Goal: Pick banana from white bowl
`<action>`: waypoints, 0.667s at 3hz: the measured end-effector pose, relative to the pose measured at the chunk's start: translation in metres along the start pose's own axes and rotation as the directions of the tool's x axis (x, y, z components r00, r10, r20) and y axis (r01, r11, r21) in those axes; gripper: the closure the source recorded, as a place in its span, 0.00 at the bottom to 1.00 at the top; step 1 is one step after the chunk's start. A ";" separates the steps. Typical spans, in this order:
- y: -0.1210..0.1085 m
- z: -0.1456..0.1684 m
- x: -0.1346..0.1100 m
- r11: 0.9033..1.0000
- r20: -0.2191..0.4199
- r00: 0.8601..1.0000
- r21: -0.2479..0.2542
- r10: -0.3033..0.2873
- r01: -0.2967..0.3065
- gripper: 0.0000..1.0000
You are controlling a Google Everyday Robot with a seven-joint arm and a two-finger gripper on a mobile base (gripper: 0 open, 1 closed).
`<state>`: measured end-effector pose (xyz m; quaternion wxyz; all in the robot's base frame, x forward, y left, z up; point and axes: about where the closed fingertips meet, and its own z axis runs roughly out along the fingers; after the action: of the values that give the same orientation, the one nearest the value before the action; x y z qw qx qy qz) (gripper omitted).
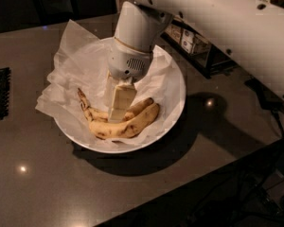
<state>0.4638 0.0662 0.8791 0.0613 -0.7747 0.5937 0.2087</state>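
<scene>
On the dark counter (47,183) sits the white bowl (178,100), lined with crumpled paper (71,65). Nearest in it lies a plumper banana (132,127). Touching it just behind is the blotchy banana (95,113), stem pointing far-left. The hand (117,113) reaches down onto the pair at mid-length; it is half open. The white arm (217,18) runs off to the far right.
</scene>
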 end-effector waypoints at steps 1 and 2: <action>-0.005 0.006 0.002 1.000 -0.019 1.000 -0.018 0.013 -0.014 0.50; -0.006 0.012 0.007 0.999 -0.028 0.999 -0.033 0.035 -0.036 0.50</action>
<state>0.4682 0.0656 0.8642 0.0366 -0.7677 0.6046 0.2089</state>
